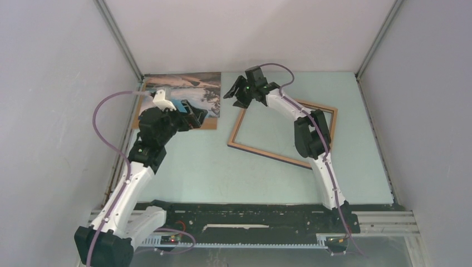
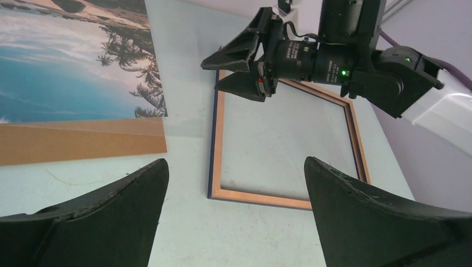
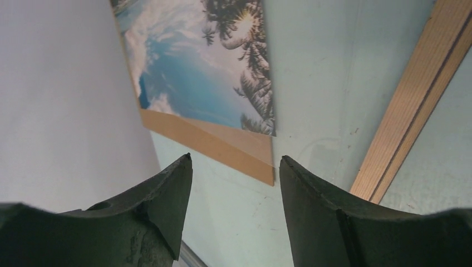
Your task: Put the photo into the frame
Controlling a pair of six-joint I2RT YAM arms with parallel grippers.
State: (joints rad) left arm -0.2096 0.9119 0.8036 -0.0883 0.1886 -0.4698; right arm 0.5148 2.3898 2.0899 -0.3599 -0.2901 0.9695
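Left gripper (image 2: pixel 235 161) fingers fill the near bottom of its wrist view, spread wide, nothing between them; just ahead and to its left the photo (image 2: pixel 67 61) lies flat, picture side up, on the brown backing board (image 2: pixel 78 142), a strip of board showing on the gripper's side. Photo's long axis runs across the table (image 1: pixel 222 172) left to right in the top view, dark trees on the edge toward the right gripper (image 3: pixel 236 157). Right gripper jaws also apart and holding nothing, hanging over the bare table between the board's corner and the frame (image 1: pixel 267 153). Frame lies flat, light wood face up, navy seen only as a thin outer edge, long axis roughly left-right but skewed, one corner right below the right gripper. Left arm covers the photo's near part in the top view; the right arm crosses the frame's right side and hides its near right corner. Pane hard to make out, table colour shows through. Photo cut off at the top and left of the left wrist view. The left fingers do not touch the board
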